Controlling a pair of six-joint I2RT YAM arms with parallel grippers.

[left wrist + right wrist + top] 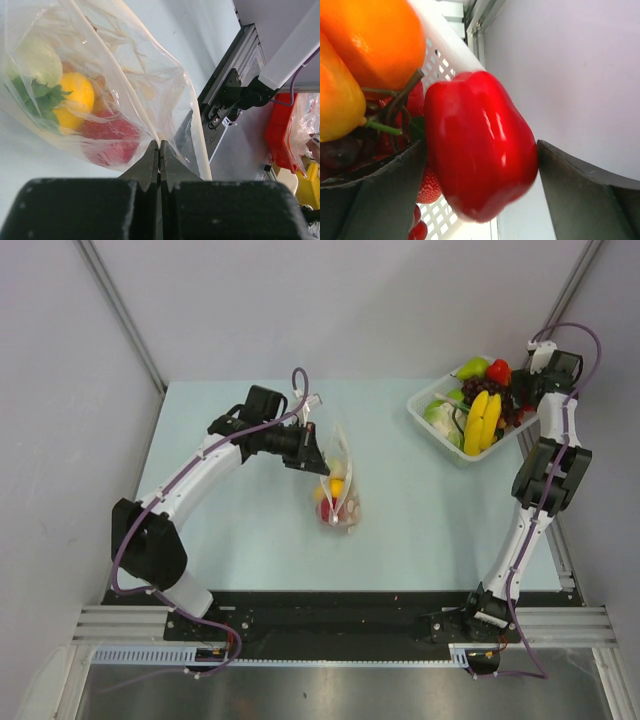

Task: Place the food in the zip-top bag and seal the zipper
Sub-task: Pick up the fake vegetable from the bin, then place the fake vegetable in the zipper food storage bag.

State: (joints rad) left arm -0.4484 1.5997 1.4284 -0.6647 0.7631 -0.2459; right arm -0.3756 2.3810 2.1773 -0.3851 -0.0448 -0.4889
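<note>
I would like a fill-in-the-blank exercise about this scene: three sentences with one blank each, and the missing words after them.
1. The left tool is shut on the edge of the clear ____.
2. The right tool stands open around a red ____.
3. The bananas lie in the white ____.

Missing words: bag; pepper; basket.

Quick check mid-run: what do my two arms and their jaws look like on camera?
Both the left arm and the right arm have white link shells with black joint housings. A thin purple cable loops along each arm. The jaws are matte black and taper toward their tips. No markings are visible.
</note>
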